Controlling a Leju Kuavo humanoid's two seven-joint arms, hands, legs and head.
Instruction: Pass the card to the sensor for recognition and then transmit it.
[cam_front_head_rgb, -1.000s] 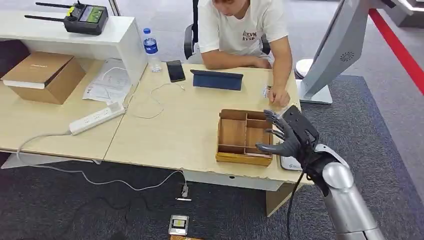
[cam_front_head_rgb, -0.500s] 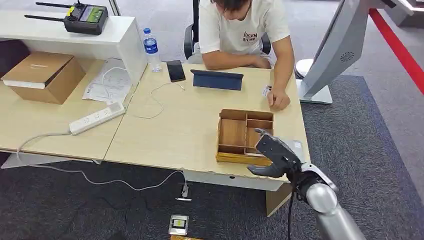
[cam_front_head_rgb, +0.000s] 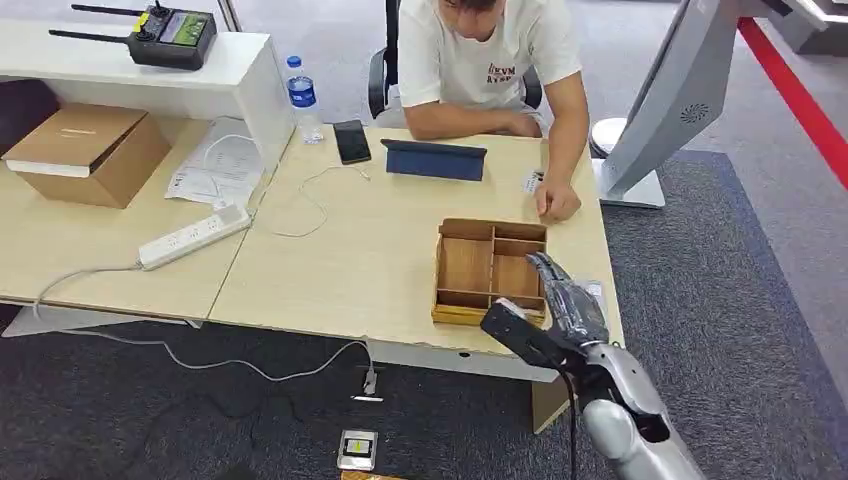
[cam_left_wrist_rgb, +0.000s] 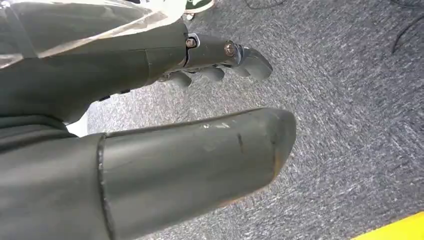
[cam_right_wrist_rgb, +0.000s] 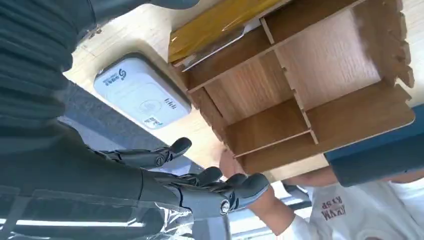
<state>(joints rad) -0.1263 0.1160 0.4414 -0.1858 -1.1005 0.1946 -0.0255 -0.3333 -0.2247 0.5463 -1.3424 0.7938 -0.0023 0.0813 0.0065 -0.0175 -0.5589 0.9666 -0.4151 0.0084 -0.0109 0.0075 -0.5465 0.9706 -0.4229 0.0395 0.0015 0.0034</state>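
The right hand (cam_front_head_rgb: 556, 312) hangs over the near right corner of the worktop (cam_front_head_rgb: 380, 250), its fingers (cam_right_wrist_rgb: 220, 187) spread and only loosely bent, with nothing between them. From the head view it covers the near right part of the wooden tray (cam_front_head_rgb: 478, 270) and most of the white sensor (cam_right_wrist_rgb: 140, 92), which lies flat on the worktop just beside the tray's right wall. In the right wrist view a whitish card (cam_right_wrist_rgb: 215, 30) lies in the tray's near compartment, partly hidden by the compartment wall, so its full outline cannot be made out. A person (cam_front_head_rgb: 490, 60) sits at the far side, face cut off by the frame edge, one hand (cam_front_head_rgb: 556, 200) resting beyond the tray on the worktop. The left hand (cam_left_wrist_rgb: 210, 60) hangs over grey carpet (cam_left_wrist_rgb: 350, 100), fingers apart from the thumb and holding nothing.
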